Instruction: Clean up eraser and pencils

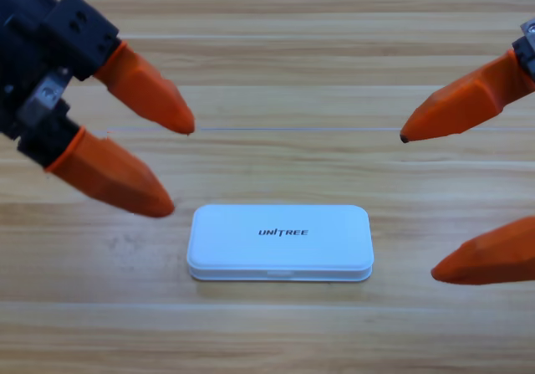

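Observation:
A white case [280,242] with its lid closed lies flat in the middle of the table. No eraser and no pencils show anywhere; they are hidden or out of view. My left gripper [180,169] sits at the upper left, open, its two orange jaws spread wide and pointing toward the case's left end without touching it. At the right edge my right gripper [418,208] is open too, one jaw above and one below, both apart from the case.
Bare wooden table [267,332] runs all around the case.

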